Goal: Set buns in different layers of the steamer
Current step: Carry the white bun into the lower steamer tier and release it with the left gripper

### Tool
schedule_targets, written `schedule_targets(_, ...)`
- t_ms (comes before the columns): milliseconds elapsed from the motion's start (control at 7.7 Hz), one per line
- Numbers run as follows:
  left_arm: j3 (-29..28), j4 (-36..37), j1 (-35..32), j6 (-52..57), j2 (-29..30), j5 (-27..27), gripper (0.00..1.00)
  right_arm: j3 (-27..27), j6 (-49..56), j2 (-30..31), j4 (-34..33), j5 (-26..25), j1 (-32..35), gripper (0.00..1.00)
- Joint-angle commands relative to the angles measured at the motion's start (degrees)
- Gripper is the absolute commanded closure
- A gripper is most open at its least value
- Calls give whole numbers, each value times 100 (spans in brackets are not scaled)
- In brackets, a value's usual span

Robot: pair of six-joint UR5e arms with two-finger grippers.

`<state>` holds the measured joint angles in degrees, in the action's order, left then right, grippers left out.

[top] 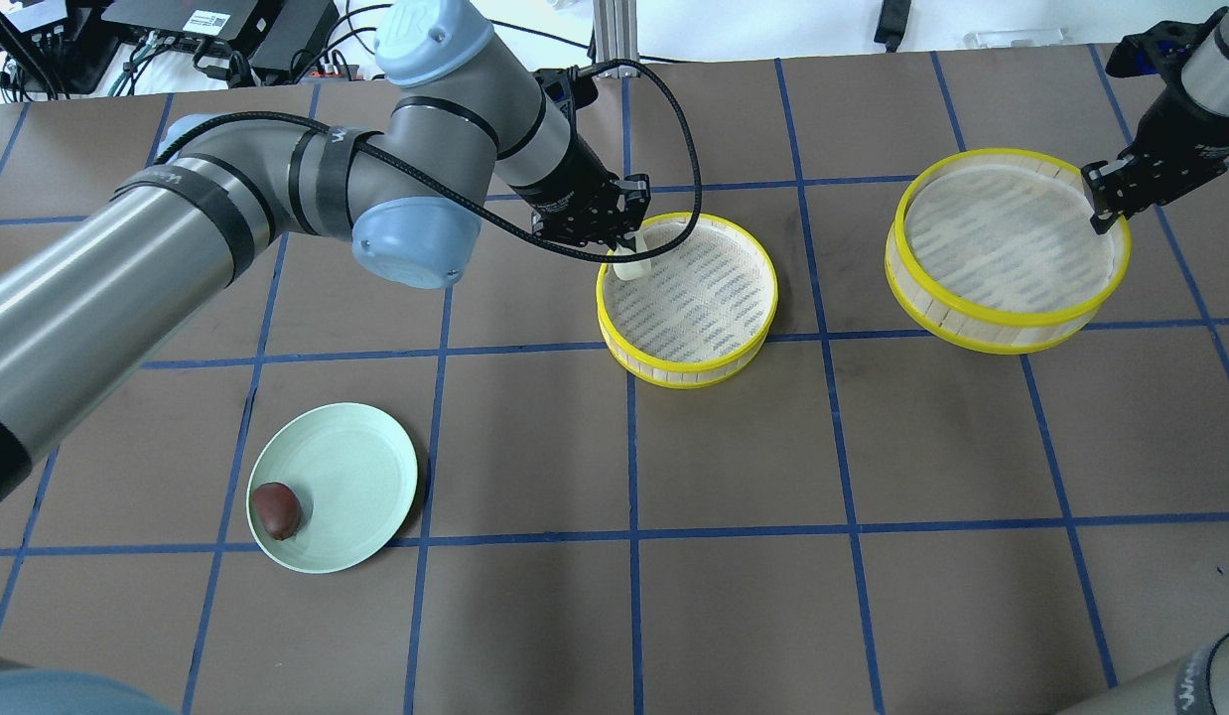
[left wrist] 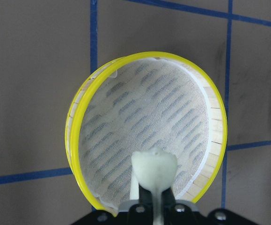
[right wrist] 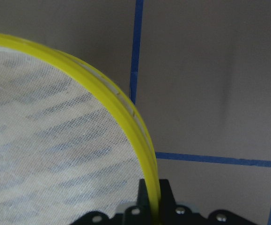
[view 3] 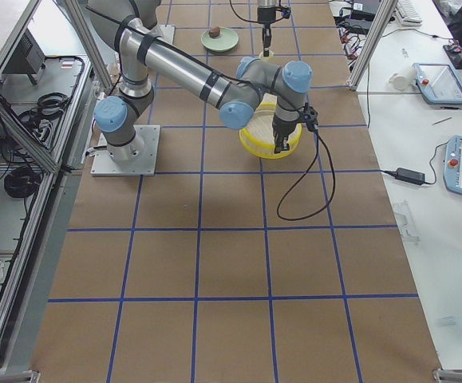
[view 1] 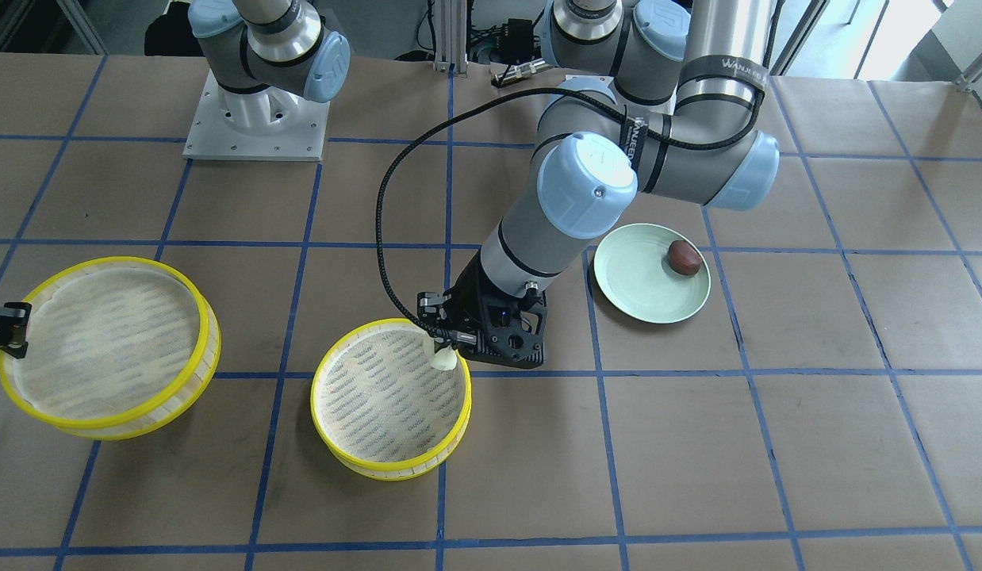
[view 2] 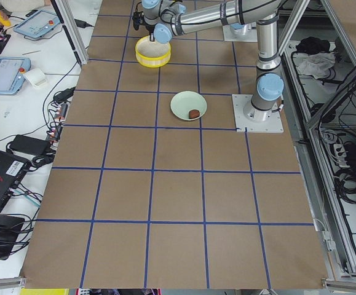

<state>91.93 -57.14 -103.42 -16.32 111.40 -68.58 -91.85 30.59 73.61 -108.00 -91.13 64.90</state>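
cream bun point(view 1: 443, 362), pinched in the left tool point(view 1: 445, 347), hangs at the rim of the middle tray point(view 1: 380, 469), mesh floor ahead; right tool point(top: 1103, 204) clamps the other tray point(top: 1002, 336).

You see the cream-white bun point(top: 629, 266) pinched in the left gripper point(top: 629, 253) just over the rim of one yellow-rimmed steamer tray point(top: 704, 298), the reddish-brown bun point(top: 277, 509) lying on the green plate point(top: 346, 467), and the second tray point(top: 1002, 238) well apart, its rim clamped by the right gripper point(top: 1101, 214).
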Motion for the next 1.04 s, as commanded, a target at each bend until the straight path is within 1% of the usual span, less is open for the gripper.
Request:
schedule_targets(0,-17,580,-125,-12,469,64,96,-17,35,-13,-1,8,-3,100)
schedule_targets(260,-17,634,-134,-11,532,64,76,-25,35,-13,-1,16,-3,100)
schedule_targets(389,-17,625,-134,-20,558,73,65,-25,26,-13,-1,16,-3,100)
schedule_targets(519,-17,642,-160,-12,637,316,57,-25,26,-13,-1,16,-3,100)
schedule_targets(649,-17,747,-213,-20,690,449,43,-25,35,-13,-1,8,-3,100)
schedule_targets(779,-17,748,-222,-133,690,459,31,-25,26,-13,-1,16,-3,100)
schedule_targets(909,-17,748,-222,-274,690,459,22,-25,44,-22,-1,8,-3,100)
